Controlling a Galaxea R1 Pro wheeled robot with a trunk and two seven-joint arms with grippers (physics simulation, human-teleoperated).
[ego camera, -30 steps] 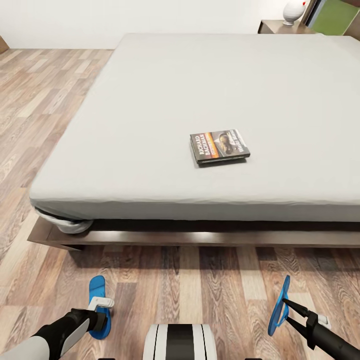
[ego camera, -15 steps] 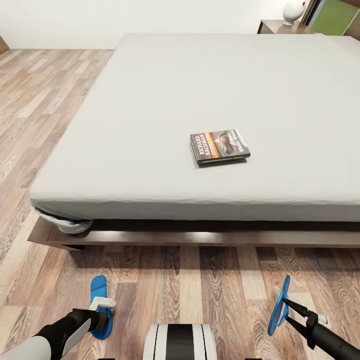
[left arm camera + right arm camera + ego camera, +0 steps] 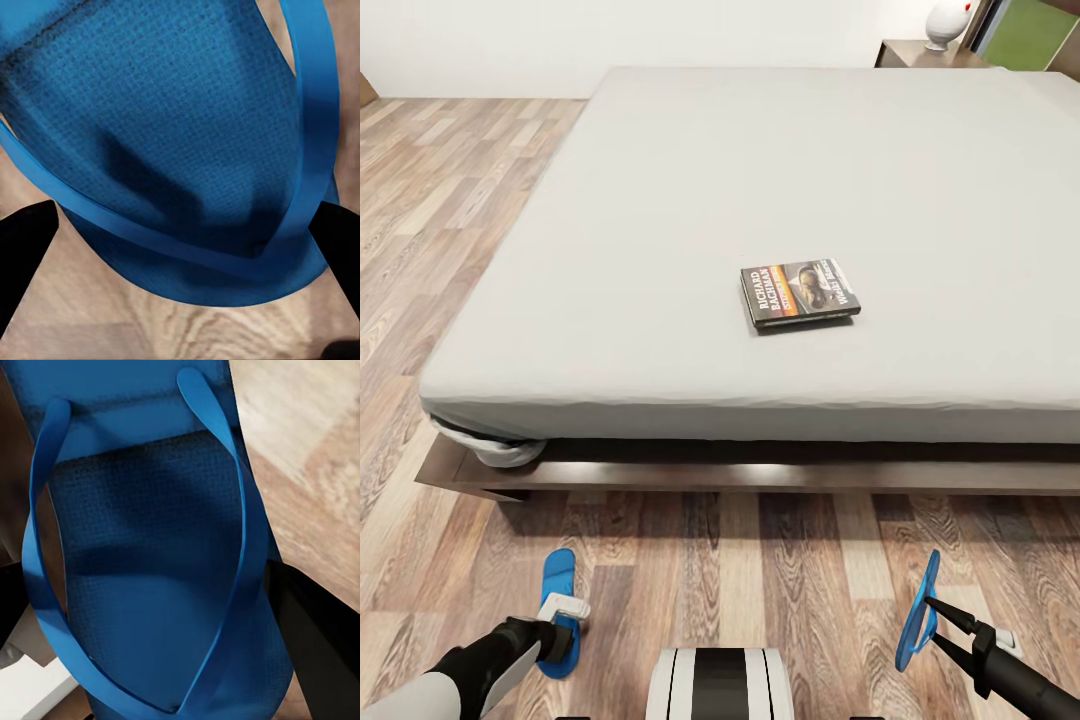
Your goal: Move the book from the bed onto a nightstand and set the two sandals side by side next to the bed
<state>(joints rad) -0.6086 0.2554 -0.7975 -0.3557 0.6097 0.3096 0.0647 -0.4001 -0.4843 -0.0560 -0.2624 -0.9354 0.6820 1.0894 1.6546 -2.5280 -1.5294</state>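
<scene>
Wood-plank floor (image 3: 760, 570) beside bed (image 3: 760, 220): I pinch each light, floppy sandal, left gripper (image 3: 565, 622) and right gripper (image 3: 938, 615), jaws pinching soles.

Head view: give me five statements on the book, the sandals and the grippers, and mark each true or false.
1. The book lies flat on the bed. True.
2. The book rests on a nightstand. False: it is on the mattress, and the nightstand stands beyond the far corner of the bed.
3. The right sandal is tilted up on edge in the right gripper. True.
4. The two sandals lie touching, side by side. False: the left sandal and the right one are far apart, on either side of the robot's trunk.
5. The left gripper is over the mattress. False: it is low over the floor, at the left sandal.
</scene>
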